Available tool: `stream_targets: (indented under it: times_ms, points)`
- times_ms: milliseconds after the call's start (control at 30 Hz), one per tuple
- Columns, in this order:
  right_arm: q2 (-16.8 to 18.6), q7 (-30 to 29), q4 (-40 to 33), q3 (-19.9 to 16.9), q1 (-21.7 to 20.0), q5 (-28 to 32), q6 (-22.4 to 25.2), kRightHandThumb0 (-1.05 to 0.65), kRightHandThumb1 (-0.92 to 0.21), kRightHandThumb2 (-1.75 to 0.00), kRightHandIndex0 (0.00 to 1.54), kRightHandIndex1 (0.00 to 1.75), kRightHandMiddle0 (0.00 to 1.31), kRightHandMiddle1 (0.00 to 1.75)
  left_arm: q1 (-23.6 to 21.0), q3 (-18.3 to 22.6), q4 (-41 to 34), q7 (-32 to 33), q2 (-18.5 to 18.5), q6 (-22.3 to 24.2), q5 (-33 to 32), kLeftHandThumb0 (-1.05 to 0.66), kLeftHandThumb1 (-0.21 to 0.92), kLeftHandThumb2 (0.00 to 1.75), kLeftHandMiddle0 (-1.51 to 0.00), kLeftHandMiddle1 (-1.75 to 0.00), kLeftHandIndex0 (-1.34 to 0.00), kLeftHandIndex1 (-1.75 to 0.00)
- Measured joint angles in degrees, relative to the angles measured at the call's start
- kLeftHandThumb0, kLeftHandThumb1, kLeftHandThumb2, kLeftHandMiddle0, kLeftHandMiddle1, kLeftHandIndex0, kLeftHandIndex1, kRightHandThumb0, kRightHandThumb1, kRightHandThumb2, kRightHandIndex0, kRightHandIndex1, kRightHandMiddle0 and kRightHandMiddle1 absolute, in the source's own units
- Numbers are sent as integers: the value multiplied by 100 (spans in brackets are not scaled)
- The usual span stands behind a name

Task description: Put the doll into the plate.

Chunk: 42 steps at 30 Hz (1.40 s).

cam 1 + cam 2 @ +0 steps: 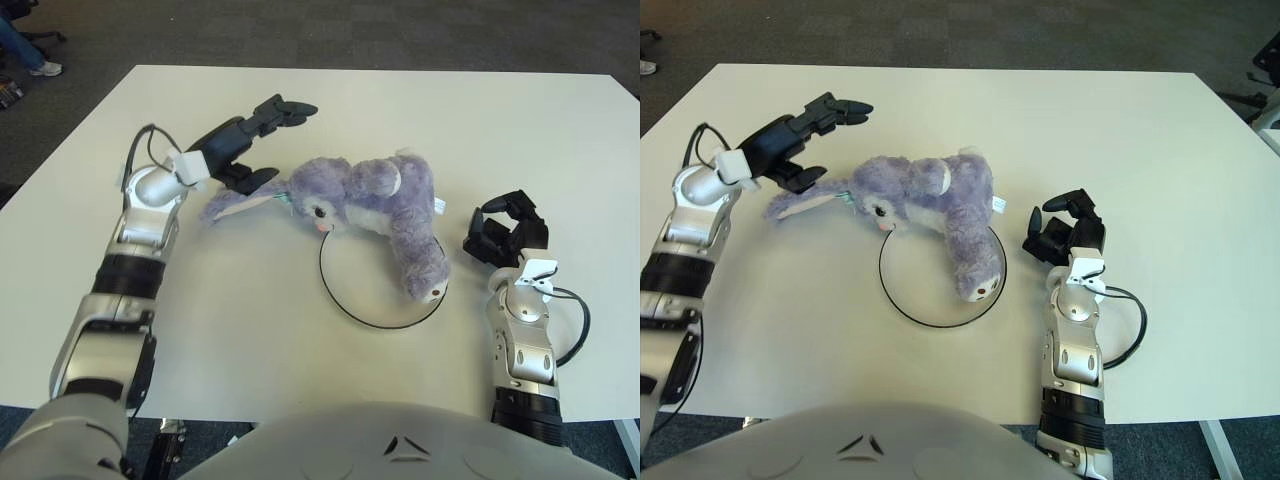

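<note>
A purple plush bunny doll (372,203) lies on its side in the middle of the white table. Its head and one leg overlap the black-rimmed white plate (345,311); its body lies along the plate's far rim, and its long ears stretch left onto the table. My left hand (276,143) hovers just left of the doll's head, above the ears, fingers spread and holding nothing. My right hand (504,234) shows to the right of the plate, fingers curled, with nothing in it.
The table's (470,110) far edge runs along the top, with dark carpet beyond. A seated person's foot (40,66) shows at the far left corner. A black cable (578,320) loops beside my right wrist.
</note>
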Motion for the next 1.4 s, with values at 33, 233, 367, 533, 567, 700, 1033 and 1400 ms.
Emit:
stream_targets:
  times_ms: [33,233,367,533,567,700,1033,1400]
  points:
    - [0,0,0,0,0,0,0,-45,-41,-120,114,175,54,175,92,15,-110,0,-1,206,-179,-82,63,83,-11,-57,0,-113]
    - [-1,0,0,-2,3,0,2,-45,-40,-121,114,175,54,175,550,227,-835,161,0,1670,-1374,-74,51,96,-16,-65,-3,-124]
    - [0,1,-11,5,4,-1,29,-45,-40,-121,114,175,55,175,724,455,-1411,580,8,2624,-1745,-74,56,89,-19,-68,-2,-122]
    - [-1,2,-68,2,13,-1,84,-46,-39,-122,114,175,55,175,647,549,-1880,1029,40,2999,-1332,-73,59,82,-22,-96,-1,-119]
    - [-2,3,-75,0,15,-1,88,-46,-39,-122,115,175,55,175,557,508,-1892,1088,17,3107,-1260,-73,59,82,-24,-108,-1,-119]
    - [-5,2,-112,2,13,-1,101,-46,-38,-124,115,175,56,175,164,362,-1835,1152,-151,3631,-1233,-71,57,80,-45,-159,-2,-119]
    - [5,-2,-122,37,28,-3,139,-46,-38,-124,114,175,56,175,14,360,-1889,949,-258,4067,-1314,-70,57,80,-55,-174,-2,-119]
    - [-1,-6,-127,26,28,-6,168,-46,-38,-124,114,175,56,175,10,449,-1890,884,-315,4146,-1265,-70,57,79,-55,-175,-2,-119]
